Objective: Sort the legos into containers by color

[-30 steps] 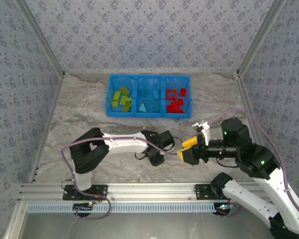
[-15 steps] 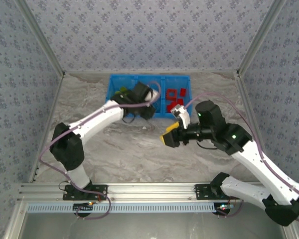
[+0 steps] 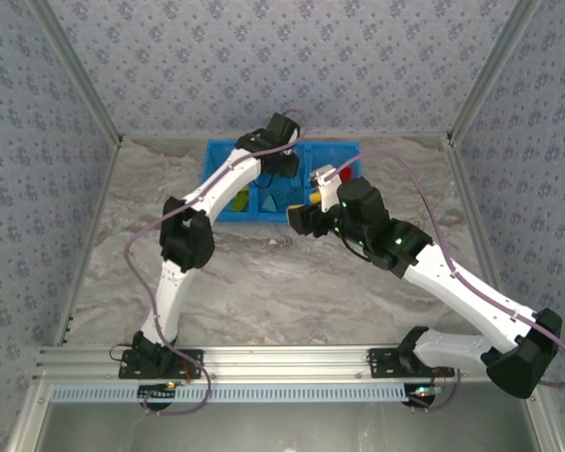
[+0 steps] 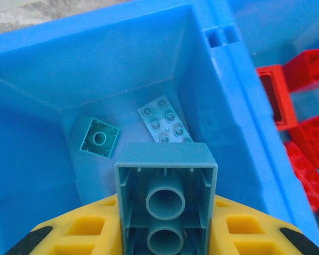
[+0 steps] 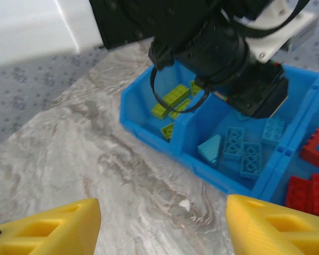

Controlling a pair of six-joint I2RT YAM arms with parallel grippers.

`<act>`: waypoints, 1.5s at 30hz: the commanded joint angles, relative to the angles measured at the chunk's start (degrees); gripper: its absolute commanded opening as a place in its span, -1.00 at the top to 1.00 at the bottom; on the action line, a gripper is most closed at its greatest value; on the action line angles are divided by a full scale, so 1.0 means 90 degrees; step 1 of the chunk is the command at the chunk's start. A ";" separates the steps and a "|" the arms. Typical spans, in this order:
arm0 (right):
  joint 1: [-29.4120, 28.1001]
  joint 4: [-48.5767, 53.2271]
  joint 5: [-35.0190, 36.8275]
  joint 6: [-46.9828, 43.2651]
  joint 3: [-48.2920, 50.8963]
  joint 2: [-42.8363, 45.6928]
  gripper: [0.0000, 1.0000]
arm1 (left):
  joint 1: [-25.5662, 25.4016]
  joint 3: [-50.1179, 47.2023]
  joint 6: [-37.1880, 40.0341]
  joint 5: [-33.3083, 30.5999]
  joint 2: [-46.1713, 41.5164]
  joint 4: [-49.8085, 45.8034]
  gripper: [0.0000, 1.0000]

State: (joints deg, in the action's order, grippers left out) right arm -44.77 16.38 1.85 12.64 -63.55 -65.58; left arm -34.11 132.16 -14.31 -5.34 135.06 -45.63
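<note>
From above, the left tool (image 3: pixel 281 162) hangs over the middle compartment of the bin (image 3: pixel 210 193). The right tool (image 3: pixel 301 218) sits just short of the bin's near wall. The counter (image 3: pixel 264 273) around both tools looks bare of bricks, though the arms hide part of it.

At the left wrist, the left tool (image 4: pixel 166 234) is clamped on a light blue brick (image 4: pixel 166 180), hollow underside toward the camera. Straight beyond it, on the compartment floor, lie a square brick (image 4: pixel 99 139) and a plate (image 4: pixel 165 119), both light blue. Red bricks (image 4: pixel 303 133) lie to the tool's right, past the divider.

At the right wrist, the right tool (image 5: pixel 162 234) has its fingers wide apart with nothing between them, over bare counter. Ahead of it the bin holds green bricks (image 5: pixel 170 98), blue bricks (image 5: pixel 243 151) and red ones, each colour in its own compartment.

The sorting looks all but done. What seems left is letting the held brick drop among the blue ones.
</note>
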 commanded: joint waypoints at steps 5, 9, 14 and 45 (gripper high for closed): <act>-0.0045 -0.0231 0.0478 0.0210 0.0094 0.0136 -0.31 | 0.0272 0.1041 -0.0965 0.0278 0.0898 -0.0215 0.45; -0.0045 -0.0200 0.0478 0.0318 0.0295 0.0282 -0.31 | 0.0417 0.1072 -0.1399 0.0601 0.1193 0.0037 0.42; -0.0035 -0.0111 0.0516 0.0388 0.0448 0.0399 -0.31 | 0.0446 0.1148 -0.1454 0.0896 0.1386 0.0081 0.36; 0.2451 0.1441 0.2147 0.0801 -0.0123 0.0359 -1.00 | 0.0856 -0.4842 -0.1957 -0.0434 -0.5525 0.1727 -0.96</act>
State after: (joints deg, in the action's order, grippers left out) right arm -25.17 26.76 16.05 18.35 -67.24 -62.81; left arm -30.59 97.43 -29.87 -5.82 90.59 -33.12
